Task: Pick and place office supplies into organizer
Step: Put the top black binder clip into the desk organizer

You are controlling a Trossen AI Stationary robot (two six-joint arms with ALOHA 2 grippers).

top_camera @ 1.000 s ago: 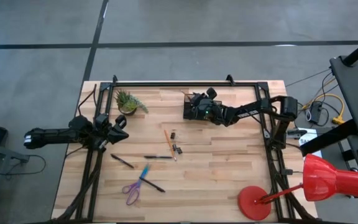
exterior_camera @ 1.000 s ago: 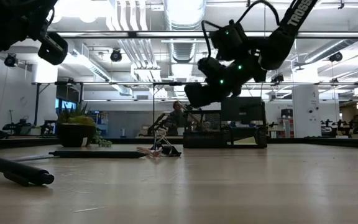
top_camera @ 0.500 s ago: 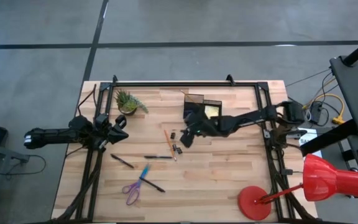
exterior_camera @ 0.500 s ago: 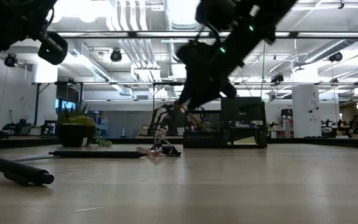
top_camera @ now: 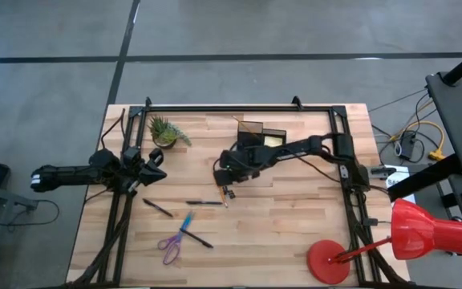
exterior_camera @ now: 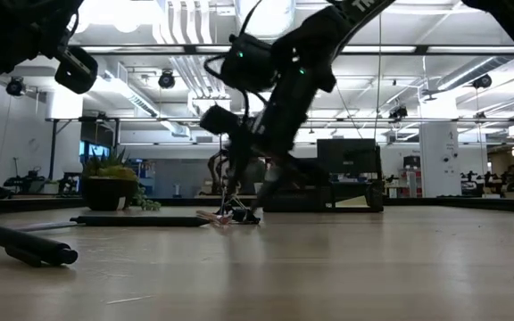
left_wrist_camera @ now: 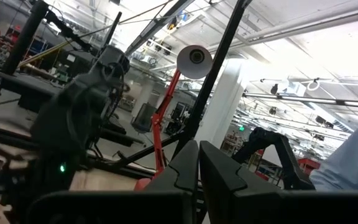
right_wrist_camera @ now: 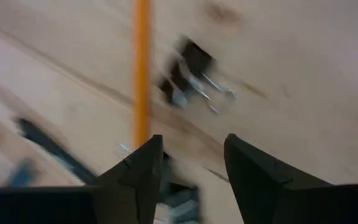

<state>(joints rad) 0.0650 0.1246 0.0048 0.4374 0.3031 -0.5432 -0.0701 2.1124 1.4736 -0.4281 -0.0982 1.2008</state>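
Observation:
The black organizer (top_camera: 252,129) stands at the table's far middle, with a yellow sticky-note pad (top_camera: 272,141) in its front part. An orange pencil (right_wrist_camera: 142,68), small binder clips (right_wrist_camera: 192,79) and a thin black pen (top_camera: 203,202) lie at mid-table. My right gripper (top_camera: 222,172) hovers open just above them, pointing steeply down, with nothing between its fingers (right_wrist_camera: 138,168). Nearer the front lie two more black pens and purple-handled scissors (top_camera: 170,246). My left gripper (top_camera: 159,164) waits shut at the table's left.
A small green potted plant (top_camera: 165,132) stands at the far left. A red desk lamp (top_camera: 411,233) stands at the near right corner. A black metal frame (top_camera: 239,107) runs along the table's far and side edges.
My right gripper has left the organizer and swung toward the table's left and near side, sinking a little. It has rolled and tipped from nearly level to steeply down, and now hangs over the pencil and clips. The supplies on the table have stayed in place.

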